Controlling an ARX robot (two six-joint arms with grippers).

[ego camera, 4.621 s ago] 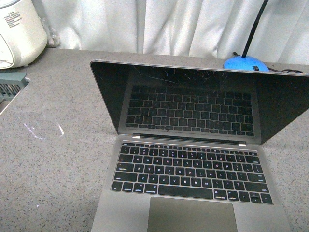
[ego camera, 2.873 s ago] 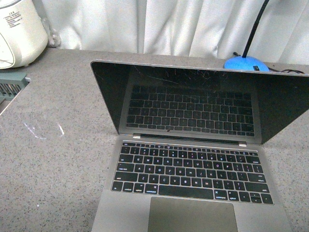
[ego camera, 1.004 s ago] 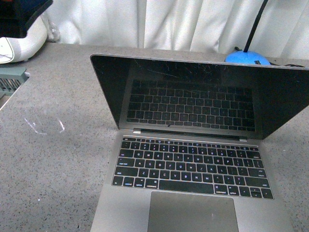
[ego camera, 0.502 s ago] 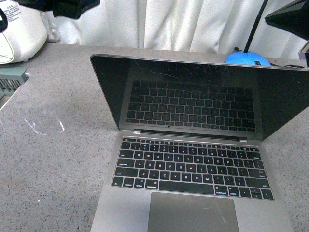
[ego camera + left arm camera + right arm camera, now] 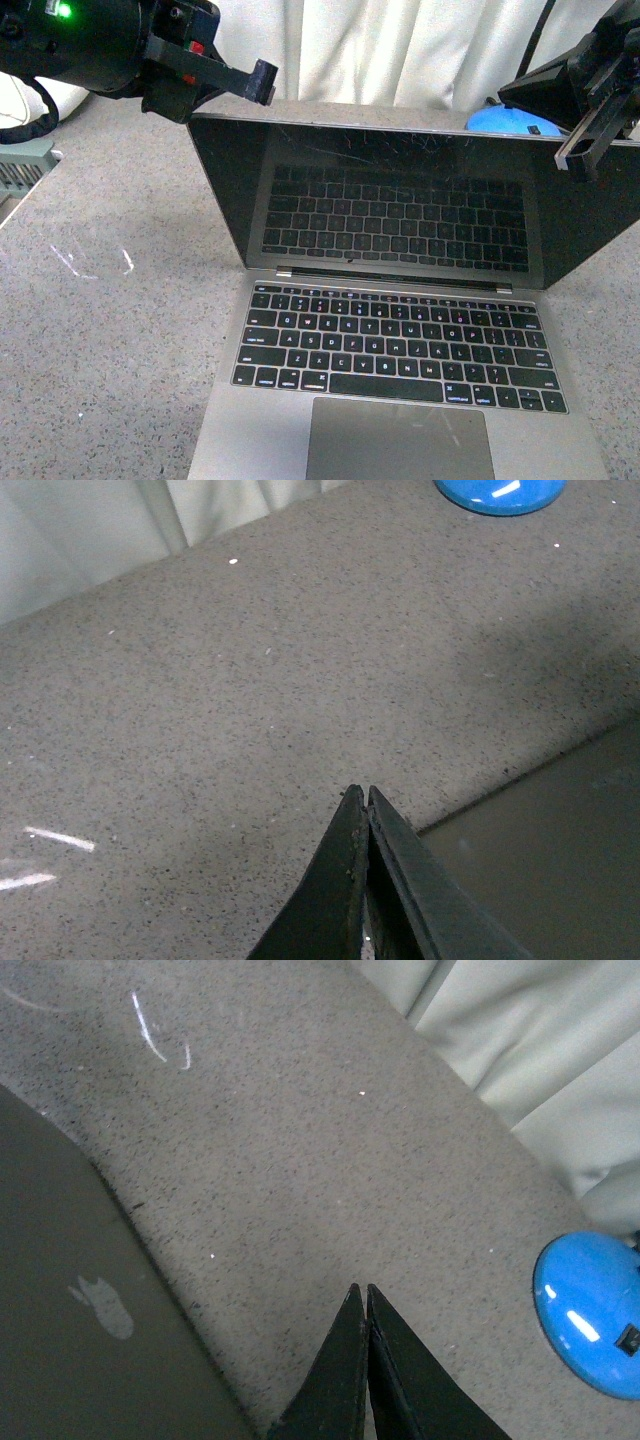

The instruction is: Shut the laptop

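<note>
The grey-silver laptop stands open on the speckled grey table, its scratched black screen upright and facing me. My left gripper is shut and empty, just behind the lid's top left corner. My right gripper is shut and empty at the lid's top right corner. In the left wrist view the shut gripper hovers over the table beside the grey lid back. In the right wrist view the shut gripper is beside the lid with its pale apple logo.
A blue lamp base with a black stem stands behind the laptop at the right; it shows in both wrist views. A white appliance and a grey rack stand at the far left. White curtain behind.
Both arms have come into view from above. The left gripper has moved down to the lid's top left corner, the right to its top right corner. The laptop stays open.
</note>
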